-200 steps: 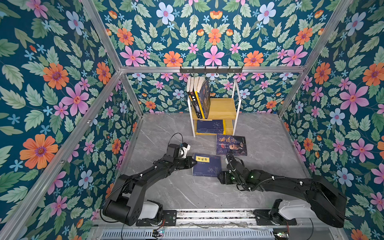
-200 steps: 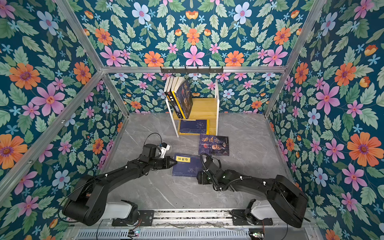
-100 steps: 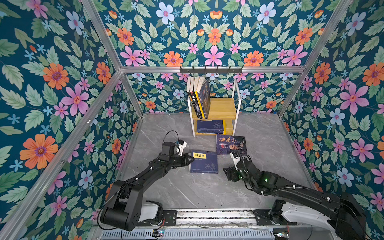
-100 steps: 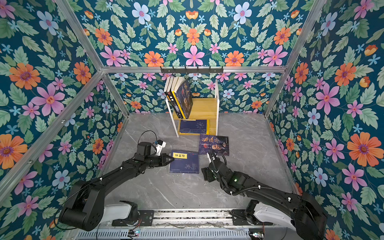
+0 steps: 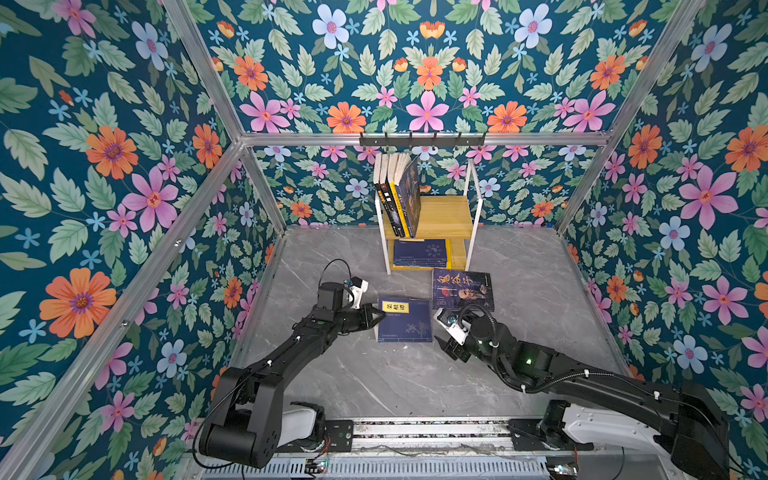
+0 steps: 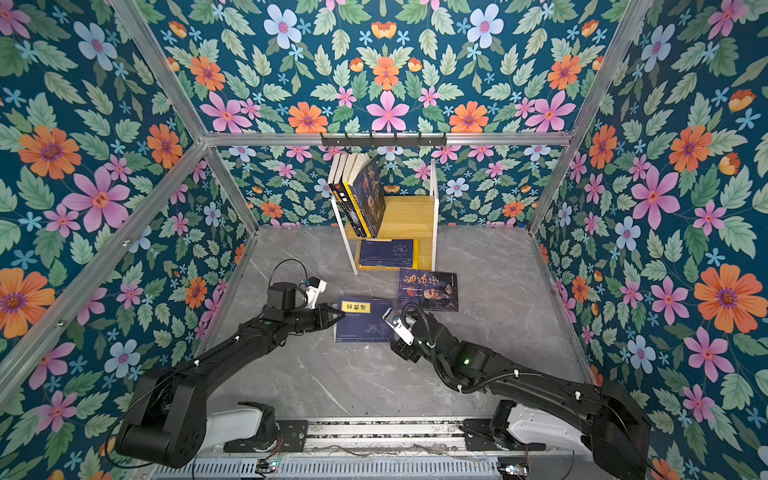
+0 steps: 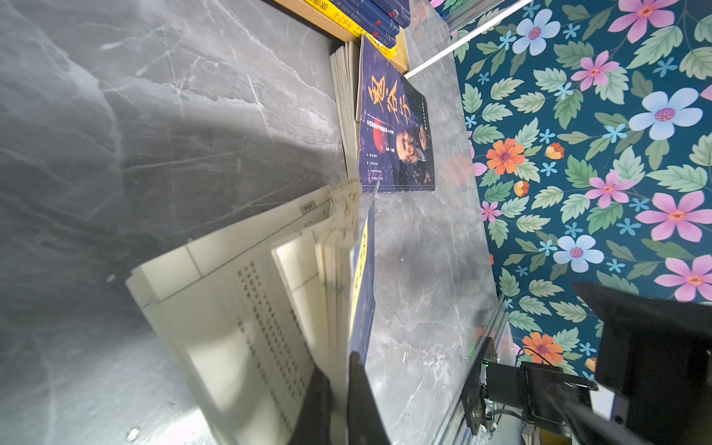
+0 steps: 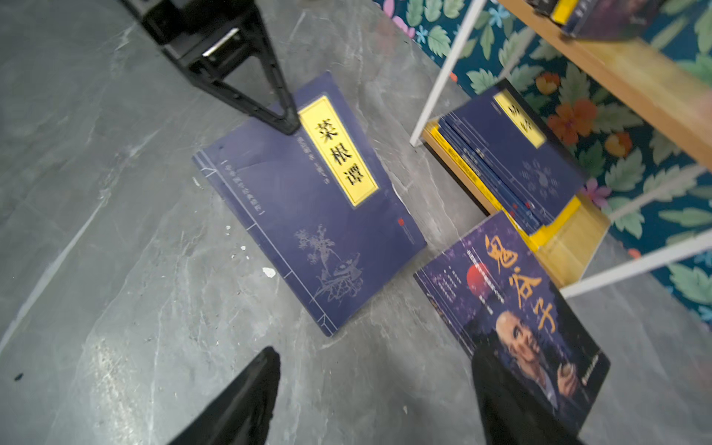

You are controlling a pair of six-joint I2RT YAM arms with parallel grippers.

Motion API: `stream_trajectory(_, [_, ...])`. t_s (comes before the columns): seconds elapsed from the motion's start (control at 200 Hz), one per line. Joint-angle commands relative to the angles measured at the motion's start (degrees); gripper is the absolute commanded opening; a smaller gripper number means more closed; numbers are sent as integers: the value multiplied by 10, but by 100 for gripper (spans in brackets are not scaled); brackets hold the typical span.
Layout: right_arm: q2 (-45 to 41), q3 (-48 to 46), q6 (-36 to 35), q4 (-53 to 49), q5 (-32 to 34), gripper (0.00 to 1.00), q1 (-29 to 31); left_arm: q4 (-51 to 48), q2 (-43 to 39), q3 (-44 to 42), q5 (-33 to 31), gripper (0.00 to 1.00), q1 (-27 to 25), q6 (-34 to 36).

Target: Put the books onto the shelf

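1. Bench [image 5: 374,386]: grey marbled surface. It carries the shelf and two loose books, and both arms reach over it.

2. Shelf [image 5: 446,216]: two-tier rack with a white frame and yellowish boards. It stands at the back of the bench, against the flowered wall.

3. Upright books [image 5: 399,195]: a short row at the left end of the top tier, leaning leftward at the top. Black and yellow spines face forward, and the outermost book shows a purple-blue cover. The rest of that board is bare.

4. Stacked books [image 5: 419,253]: lying flat on the lower tier, with navy covers on top and a yellow one beneath.

5. Portrait book [image 5: 463,289]: face up and flat on the bench, just in front of the shelf's right foot.

6. Navy book [image 5: 405,322]: has a yellow title label and lies on the bench, off the shelf, just beside the portrait book and nearer the arms. In the left wrist view its leaves fan open at the lifted edge.

7. Left gripper [image 5: 380,318]: jaws closed, pinching the navy book's cover and a few leaves at the left edge, beside the label.

8. Right gripper [image 8: 375,362]: jaws spread wide and holding nothing. It hangs over bare bench near both loose books.
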Motion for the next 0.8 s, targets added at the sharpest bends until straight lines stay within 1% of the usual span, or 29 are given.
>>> stream_trajectory(0.0, [32, 6, -137, 64, 9, 78, 21, 12, -4, 2, 19, 0, 3, -2])
stream_trajectory(0.12, [90, 17, -199, 111, 54, 79, 57, 11, -3, 4, 19, 0, 6, -3])
stream_trajectory(0.25, [156, 26, -226, 160, 82, 79, 77, 14, -4, 4, 21, 0, 6, -4])
stream_trajectory(0.385, [208, 26, -222, 227, 105, 79, 91, 12, 1, 6, 22, 0, 7, -4])
stream_trajectory(0.455, [236, 34, -216, 235, 112, 79, 92, 12, 4, 6, 20, 0, 7, -5])
stream_trajectory(0.535, [273, 43, -220, 253, 135, 79, 92, 12, 7, 10, 22, 0, 7, -3])
stream_trajectory(0.69, [319, 52, -211, 300, 145, 78, 92, 11, 9, 10, 22, 0, 7, -3])
stream_trajectory(0.71, [340, 54, -210, 301, 144, 78, 92, 11, 8, 10, 21, 0, 7, -3])
stream_trajectory(0.795, [367, 59, -214, 319, 147, 77, 92, 11, 8, 10, 22, 0, 9, -2])
